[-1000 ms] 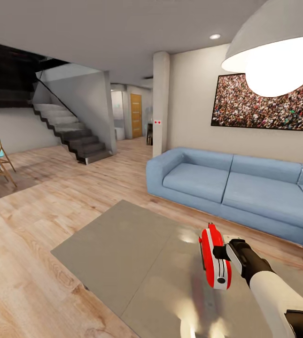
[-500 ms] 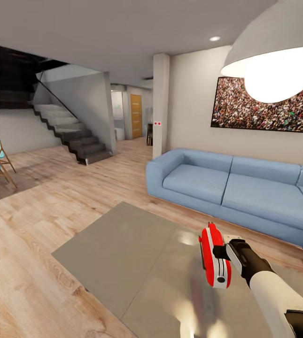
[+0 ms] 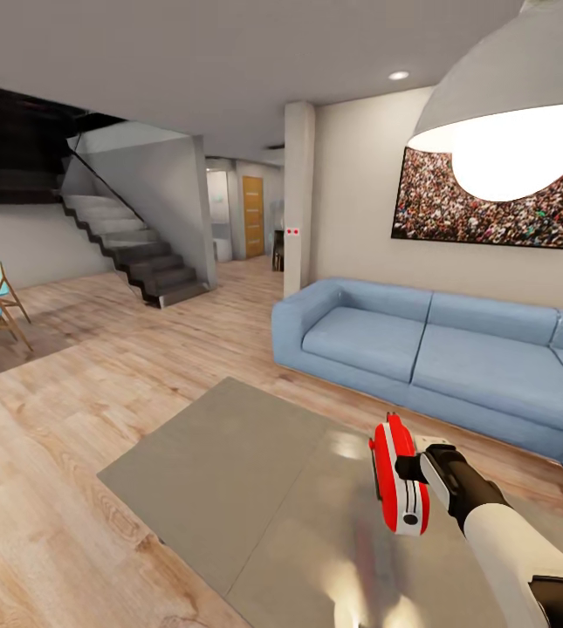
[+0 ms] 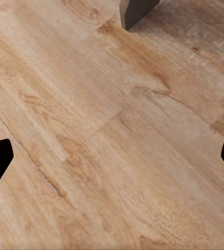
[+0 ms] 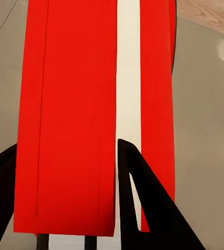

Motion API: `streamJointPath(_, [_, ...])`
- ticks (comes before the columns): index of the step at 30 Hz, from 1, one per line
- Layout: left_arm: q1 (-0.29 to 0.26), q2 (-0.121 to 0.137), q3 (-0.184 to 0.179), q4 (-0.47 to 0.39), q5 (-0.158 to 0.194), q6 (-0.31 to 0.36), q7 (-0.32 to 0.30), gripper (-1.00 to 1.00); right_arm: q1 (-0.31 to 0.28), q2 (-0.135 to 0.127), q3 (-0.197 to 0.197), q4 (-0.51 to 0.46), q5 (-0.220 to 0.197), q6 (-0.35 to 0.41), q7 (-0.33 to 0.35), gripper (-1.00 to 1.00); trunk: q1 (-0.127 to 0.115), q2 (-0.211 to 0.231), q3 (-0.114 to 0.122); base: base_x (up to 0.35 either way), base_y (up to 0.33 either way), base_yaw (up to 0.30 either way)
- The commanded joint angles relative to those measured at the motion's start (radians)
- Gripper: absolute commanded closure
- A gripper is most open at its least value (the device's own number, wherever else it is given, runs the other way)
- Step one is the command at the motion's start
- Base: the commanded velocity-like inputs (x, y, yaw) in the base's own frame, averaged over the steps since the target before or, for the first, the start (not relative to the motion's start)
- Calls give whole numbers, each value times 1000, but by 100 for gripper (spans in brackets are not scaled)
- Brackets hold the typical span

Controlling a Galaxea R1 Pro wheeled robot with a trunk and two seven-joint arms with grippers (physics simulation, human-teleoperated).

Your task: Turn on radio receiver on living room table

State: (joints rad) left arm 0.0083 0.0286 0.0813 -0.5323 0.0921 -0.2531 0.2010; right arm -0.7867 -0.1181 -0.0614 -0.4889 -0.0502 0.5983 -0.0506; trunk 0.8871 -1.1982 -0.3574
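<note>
The radio receiver point(image 3: 399, 478) stands on edge near the table's point(image 3: 229, 471) far right side, w/ its narrow red-and-white rim facing the head cam and the far edge of the top just behind it. The right gripper point(image 3: 410, 469) comes in from the near right and meets the radio's right side; in the wrist view one dark finger is at the red shell's left edge and the other lies over the white stripe and the red just right of it, so it looks clamped on the radio, probably to steady or lift it so the switch can be reached or pressed. Whether the radio rests on the top or is held just above it I can't tell; the glossy surface throws a blurred red reflection below it. Knob and face don't read from this angle, so on/off status is unknown. The left gripper point(image 4: 112, 156) hangs over bare wood floor point(image 4: 91, 104), fingertips spread wide apart at the frame edges w/ nothing between them, prob. parked out of the way since one arm does the job. Beyond the table's far edge sits the blue sofa point(image 3: 438, 349), w/ a pendant lamp point(image 3: 508, 113) overhead and a crowd picture point(image 3: 482, 201) on the wall; stairs point(image 3: 133, 244) at far left. Judgement: robot is at the task's thing, the switching step is in hand, not shown as done.
</note>
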Motion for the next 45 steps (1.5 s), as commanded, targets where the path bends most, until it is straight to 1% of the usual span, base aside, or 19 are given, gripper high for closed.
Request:
streamJointPath(1, [0, 0, 0, 0, 0, 0, 0, -100, 0, 0, 0, 0, 1, 0, 0, 100, -4, 7, 3, 0, 0, 0])
streamJointPath(45, [0, 0, 0, 0, 0, 0, 0, -100, 0, -5, -3, 0, 1, 0, -3, 100, -173, 315, 141, 0, 0, 0])
